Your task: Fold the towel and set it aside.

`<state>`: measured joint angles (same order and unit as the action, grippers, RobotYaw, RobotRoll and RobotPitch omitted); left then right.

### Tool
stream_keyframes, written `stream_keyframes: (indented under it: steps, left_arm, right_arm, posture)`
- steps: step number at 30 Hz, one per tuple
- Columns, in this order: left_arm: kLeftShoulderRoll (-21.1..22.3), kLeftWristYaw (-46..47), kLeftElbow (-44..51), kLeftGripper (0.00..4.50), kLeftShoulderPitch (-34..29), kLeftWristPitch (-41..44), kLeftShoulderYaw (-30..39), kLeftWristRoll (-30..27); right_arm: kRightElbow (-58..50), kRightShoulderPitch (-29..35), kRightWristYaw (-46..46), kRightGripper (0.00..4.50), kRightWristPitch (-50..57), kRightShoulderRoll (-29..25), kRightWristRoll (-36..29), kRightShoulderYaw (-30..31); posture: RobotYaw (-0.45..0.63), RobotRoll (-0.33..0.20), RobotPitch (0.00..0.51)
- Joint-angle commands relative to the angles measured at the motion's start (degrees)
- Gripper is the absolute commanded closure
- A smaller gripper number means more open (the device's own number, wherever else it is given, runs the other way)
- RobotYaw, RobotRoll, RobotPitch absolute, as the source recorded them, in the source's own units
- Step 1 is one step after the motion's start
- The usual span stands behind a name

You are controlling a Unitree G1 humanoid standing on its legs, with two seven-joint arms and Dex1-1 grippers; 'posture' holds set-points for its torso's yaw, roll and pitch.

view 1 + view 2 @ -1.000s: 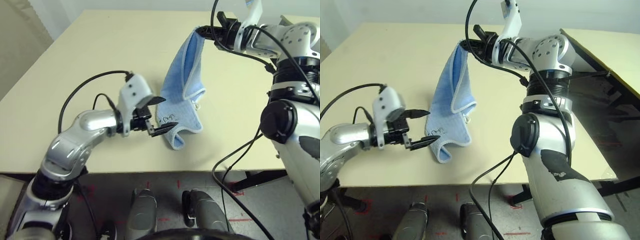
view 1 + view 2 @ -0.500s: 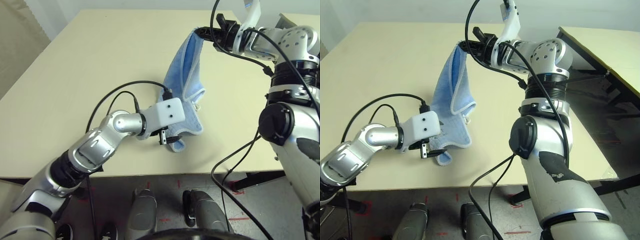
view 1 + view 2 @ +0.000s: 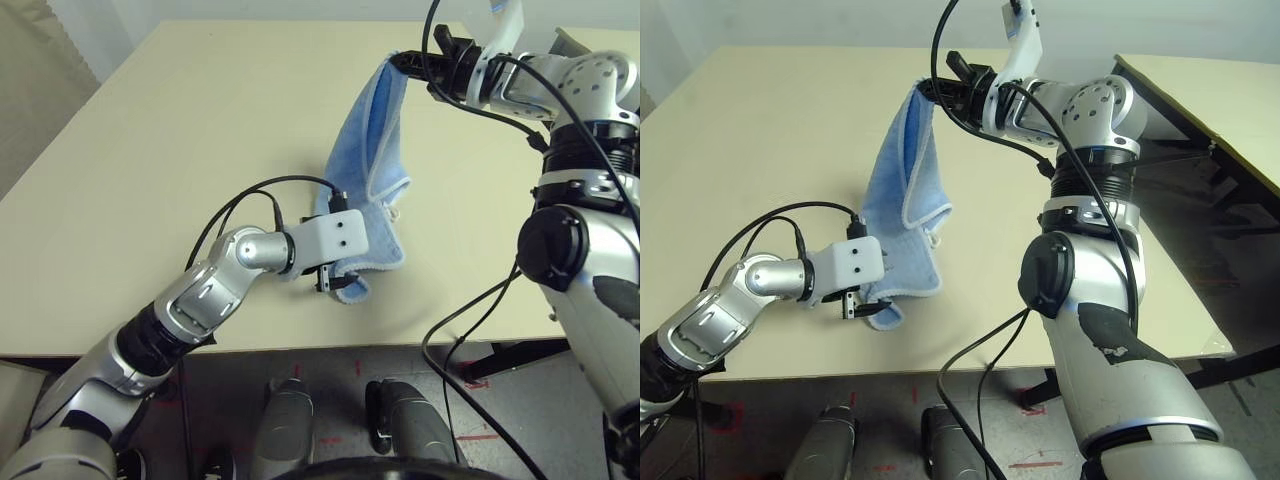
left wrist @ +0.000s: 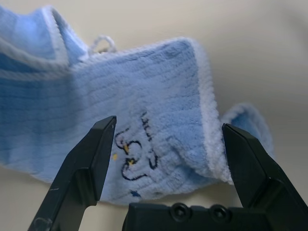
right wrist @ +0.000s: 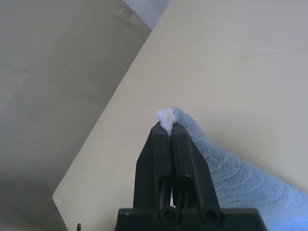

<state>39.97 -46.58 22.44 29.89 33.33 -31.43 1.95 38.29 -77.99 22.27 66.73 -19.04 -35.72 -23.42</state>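
The light blue towel (image 3: 366, 150) hangs from one top corner, pinched in my right gripper (image 3: 403, 64), which is shut on it high over the table's far right. Its lower end rests folded on the table. My left gripper (image 3: 336, 281) sits low at that lower end and is open, one black finger on each side of the corner. The left wrist view has the towel (image 4: 159, 82) between the fingers, with its dark embroidered motif (image 4: 139, 154) and white loop (image 4: 101, 44). In the right wrist view the closed fingertips (image 5: 166, 126) clamp the white edging of the towel (image 5: 231, 178).
The beige table (image 3: 200, 120) stretches wide to the left and behind the towel. Its front edge runs just below my left forearm. A second table (image 3: 1200, 90) stands off to the right. Black cables loop around both arms.
My left arm has swung in from the left and turned its wrist, bringing its open fingers around the towel's lower corner. The right gripper has kept the top corner held up.
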Motion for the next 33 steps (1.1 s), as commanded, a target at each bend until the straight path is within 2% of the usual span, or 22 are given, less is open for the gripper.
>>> stream_keyframes:
  steps: [1, 5, 7, 8, 12, 19, 21, 27, 33]
  left_arm:
    - [-2.3, -0.4, 0.5, 0.19, -1.3, 2.3, 1.5, -1.1]
    - [-7.9, 0.5, 2.2, 0.19, -1.7, 10.9, 5.2, -6.1]
    - [-9.2, 1.4, 2.3, 0.19, -1.4, 13.4, 6.0, -6.4]
    - [-9.6, 1.8, 2.2, 0.35, -1.3, 14.1, 6.1, -6.4]
    - [-9.7, 2.3, 2.5, 1.39, -0.9, 17.1, 6.8, -7.5]
    - [-7.3, 1.6, 2.2, 3.89, -0.5, 16.1, 5.4, -6.7]
    - [-7.0, 1.7, 2.1, 4.47, -0.4, 15.9, 5.4, -6.8]
    - [-5.2, 0.9, 1.4, 4.47, -0.4, 15.5, 7.4, -7.6]
    - [-5.3, 1.4, -1.0, 4.47, 3.5, 20.9, 22.1, -15.4]
  right_arm:
    - [-1.9, 0.6, 0.6, 4.5, 0.7, -0.1, -0.8, 0.5]
    - [-2.1, 0.7, 1.1, 4.5, 0.6, 0.0, -0.6, 0.8]
    - [-2.2, 0.7, 1.1, 4.5, 0.6, 0.1, -0.5, 0.8]
    - [-2.2, 0.7, 1.1, 4.5, 0.6, 0.1, -0.5, 0.8]
    - [-2.4, 0.5, 0.9, 4.5, 0.5, 0.3, -0.6, 0.5]
    - [-2.3, 0.4, 1.0, 4.5, 0.2, 0.2, -0.5, 0.4]
    - [-2.3, 0.4, 1.0, 4.5, 0.1, 0.2, -0.5, 0.4]
    - [-2.7, 0.9, 1.6, 4.5, -0.1, -0.3, -0.4, 0.7]
    - [-6.7, 3.3, 12.0, 4.5, -1.3, -6.5, 2.2, 9.6]
  posture:
    - [0.07, 0.0, 0.117]
    - [0.08, 0.0, 0.117]
    - [0.08, 0.0, 0.116]
    - [0.08, 0.0, 0.116]
    - [0.08, 0.0, 0.115]
    - [0.08, 0.0, 0.114]
    - [0.08, 0.0, 0.114]
    - [0.08, 0.0, 0.112]
    - [0.07, 0.0, 0.113]
